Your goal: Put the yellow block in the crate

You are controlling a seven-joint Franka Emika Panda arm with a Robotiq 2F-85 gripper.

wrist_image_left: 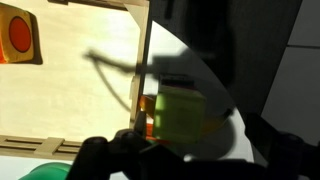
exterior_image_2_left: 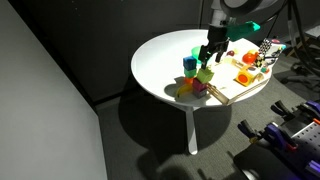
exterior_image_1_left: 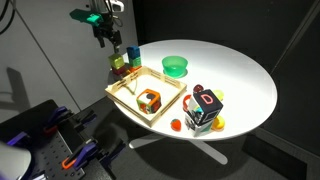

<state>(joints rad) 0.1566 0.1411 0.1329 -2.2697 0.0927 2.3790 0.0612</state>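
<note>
The yellow block [exterior_image_2_left: 185, 88] sits on a reddish block outside the crate [exterior_image_1_left: 128, 104], in a tight cluster of small blocks just beside the crate's outer wall. A blue block and a green block crowd against it, the blue one stacked on the green one. In the exterior view from the crate's far side, the cluster [exterior_image_1_left: 122, 63] shows as distinct blocks and the yellow block can be picked out.

The gripper [exterior_image_2_left: 211, 55] hangs over this cluster, closest to the yellow block. It touches nothing. In the wrist view the gripper [wrist_image_left: 190, 155] is only two blurred dark shapes at the bottom edge, set well apart, so the jaws look spread with nothing pinched. Beyond them stands a yellow-green block [wrist_image_left: 178, 110]. It is right against the crate's slatted wall, with an orange patch half hidden behind it.

Inside the crate lies an orange-and-black cube [exterior_image_1_left: 150, 100], cut off at the top left corner of the wrist view. Beyond the crate is a green bowl [exterior_image_1_left: 175, 66], and a multicoloured lettered cube [exterior_image_1_left: 207, 108] stands near the worktop's edge.
</note>
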